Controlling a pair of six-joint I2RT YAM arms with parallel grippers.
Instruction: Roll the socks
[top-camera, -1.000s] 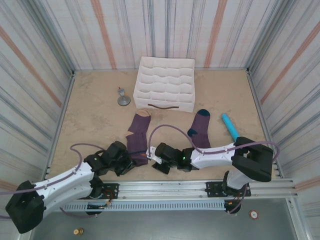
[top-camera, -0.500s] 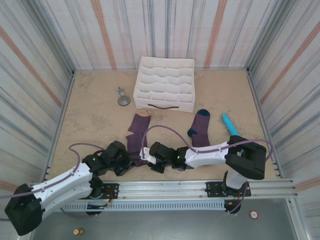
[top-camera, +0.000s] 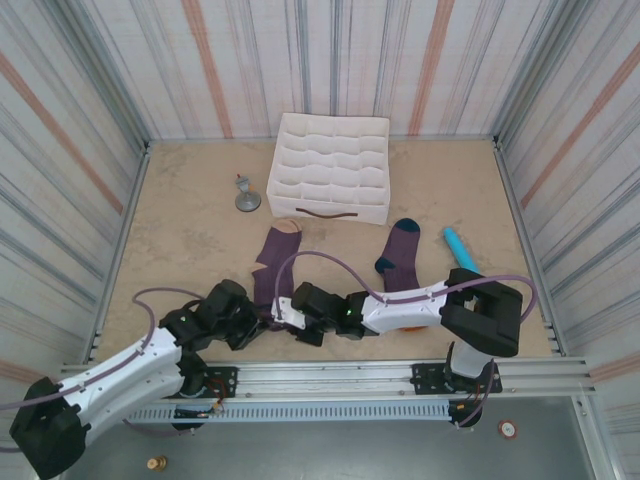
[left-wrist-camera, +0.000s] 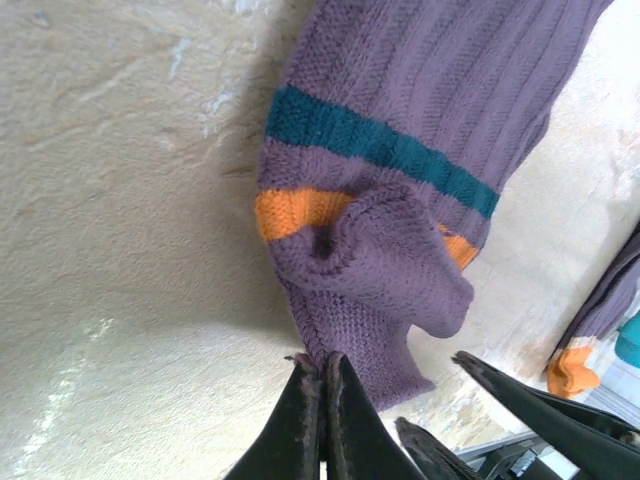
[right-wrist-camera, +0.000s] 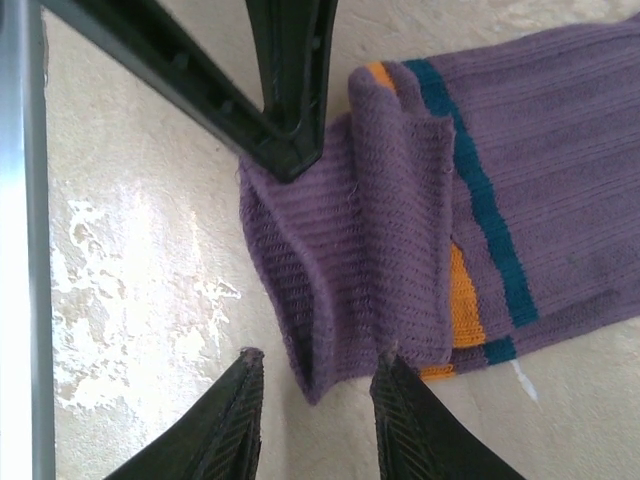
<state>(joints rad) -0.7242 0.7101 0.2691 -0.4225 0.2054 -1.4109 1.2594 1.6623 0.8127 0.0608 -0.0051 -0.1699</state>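
Note:
A purple sock (top-camera: 272, 270) with a tan toe lies lengthwise near the front of the table. Its near end, past a teal and an orange stripe, is folded over (left-wrist-camera: 400, 270). My left gripper (left-wrist-camera: 322, 365) (top-camera: 260, 320) is shut on the edge of that folded end. The right gripper (right-wrist-camera: 318, 358) (top-camera: 286, 314) is open right beside it, its fingertips either side of the same fold (right-wrist-camera: 380, 250), touching the floor. The second sock (top-camera: 402, 255), purple with navy heel and toe, lies flat to the right, partly under the right arm.
A white divided organiser box (top-camera: 330, 165) stands at the back centre. A small grey metal object (top-camera: 246, 198) sits left of it, and a teal cylinder (top-camera: 460, 250) lies at the right. A metal rail (right-wrist-camera: 20, 250) runs along the near edge.
The right gripper has slid left along the near edge to the sock's folded end, close beside the left gripper. The left gripper has barely shifted.

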